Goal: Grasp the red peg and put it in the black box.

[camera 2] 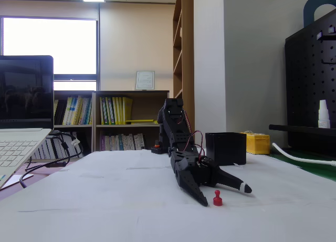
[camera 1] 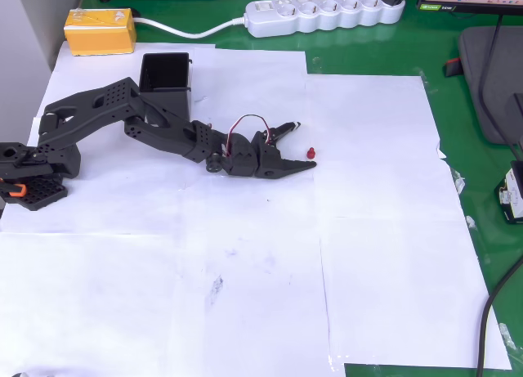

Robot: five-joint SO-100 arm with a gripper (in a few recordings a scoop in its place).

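One small red peg [camera 1: 310, 153] stands upright on the white paper [camera 1: 245, 295] near the centre of the overhead frame, its long axis vertical. In the fixed view the peg [camera 2: 217, 199] sits at lower centre, showing a rounded head over a narrow neck and a wider foot, all the same glossy red.

The black box [camera 1: 166, 76] lies in the upper left of the overhead frame, partly overlapped by the arm's dark links. Its square mouth faces up and the inside looks dark; I cannot tell whether anything lies in it. In the fixed view the box [camera 2: 226, 148] stands right of centre, behind the arm, and its interior is hidden by its tall walls. A yellow box [camera 1: 100, 30] sits further toward the upper left corner, closed on top.

The gripper [camera 1: 303, 145] reaches low over the paper with its jaws spread apart and nothing between the pads. The peg stands in the mouth of that opening, between the two fingertips and touching neither. In the fixed view one finger [camera 2: 197, 192] slants down just left of the peg, the other ends in a pale tip to its right.
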